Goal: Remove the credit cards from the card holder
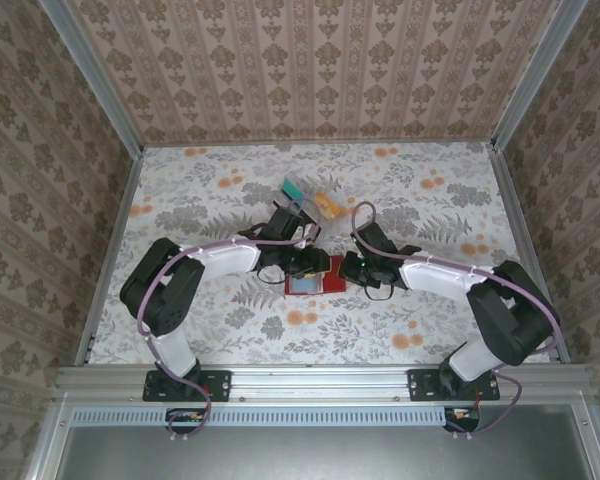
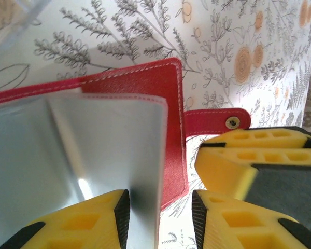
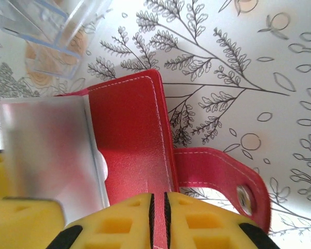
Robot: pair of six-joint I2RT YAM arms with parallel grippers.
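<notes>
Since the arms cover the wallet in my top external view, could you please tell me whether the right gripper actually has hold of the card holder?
Observer: It appears not. In the right wrist view, the right gripper is almost shut above the red edge of the card holder, next to its tab.
Operator: Thank you. Is the holder lying open?
Observer: Yes. In the left wrist view, a grey-blue sheet lies exposed over the red cover. I cannot tell whether it is a sleeve or a card.
Operator: And what is the left gripper doing?
Observer: The left gripper stands open, with its fingers straddling that sheet's edge.
</notes>
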